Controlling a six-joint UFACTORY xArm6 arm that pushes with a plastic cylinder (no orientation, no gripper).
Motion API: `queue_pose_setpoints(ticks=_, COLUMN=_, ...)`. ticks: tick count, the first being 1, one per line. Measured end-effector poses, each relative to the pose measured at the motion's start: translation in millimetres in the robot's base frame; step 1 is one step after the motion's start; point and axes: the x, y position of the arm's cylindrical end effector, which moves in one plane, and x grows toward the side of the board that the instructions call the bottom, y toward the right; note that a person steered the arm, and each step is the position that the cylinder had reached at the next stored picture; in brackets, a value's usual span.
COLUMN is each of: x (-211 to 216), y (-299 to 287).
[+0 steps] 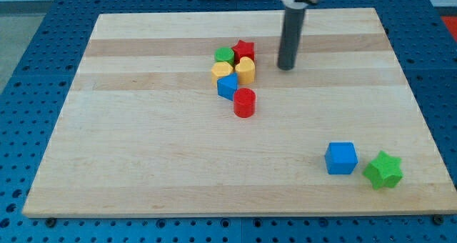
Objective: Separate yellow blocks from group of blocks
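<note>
A tight group of blocks sits near the board's top middle. It holds a yellow block [245, 70] on the group's right and a second yellow block [222, 71] on its left. Behind them are a green block [225, 55] and a red star [244, 50]. Below them are a blue block [227, 86] and a red cylinder [244, 102]. My tip [286, 66] stands on the board to the right of the group, about a block's width from the right yellow block, not touching it.
A blue cube [340, 158] and a green star [383, 170] lie together near the board's bottom right corner. The wooden board [143, 143] lies on a blue perforated table.
</note>
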Motion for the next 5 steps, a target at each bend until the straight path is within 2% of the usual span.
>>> queue_pose_setpoints(ticks=3, x=29.5, y=-70.3)
queue_pose_setpoints(ticks=5, x=34.9, y=-95.9)
